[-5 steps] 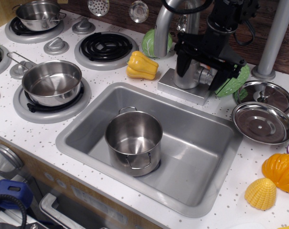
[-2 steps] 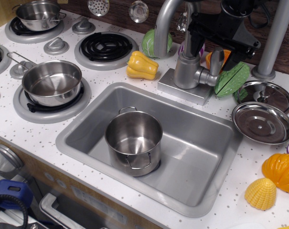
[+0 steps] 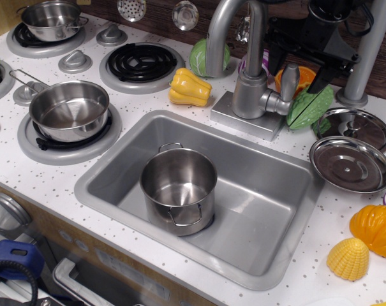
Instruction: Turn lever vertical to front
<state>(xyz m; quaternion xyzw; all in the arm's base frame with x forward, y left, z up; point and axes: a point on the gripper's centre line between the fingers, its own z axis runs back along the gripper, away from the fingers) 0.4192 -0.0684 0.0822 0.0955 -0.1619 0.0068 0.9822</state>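
Note:
The lever (image 3: 288,81) is a small silver paddle on a short stub at the right side of the grey tap body (image 3: 250,95). It stands upright, tilted slightly right. My black gripper (image 3: 301,62) hangs above and behind the lever, apart from it. Its fingers (image 3: 323,75) are spread and hold nothing. The upper part of the gripper is cut off by the top edge of the frame.
The tall curved spout (image 3: 219,32) rises left of the tap. A steel pot (image 3: 178,189) stands in the sink (image 3: 269,210). A green leaf toy (image 3: 307,107), orange toy (image 3: 283,78), yellow pepper (image 3: 189,87), two lids (image 3: 351,163) and a grey post (image 3: 365,57) surround the tap.
My gripper has moved away from the lever and lifted up and to the right. The lever, hidden between the fingers before, now shows upright.

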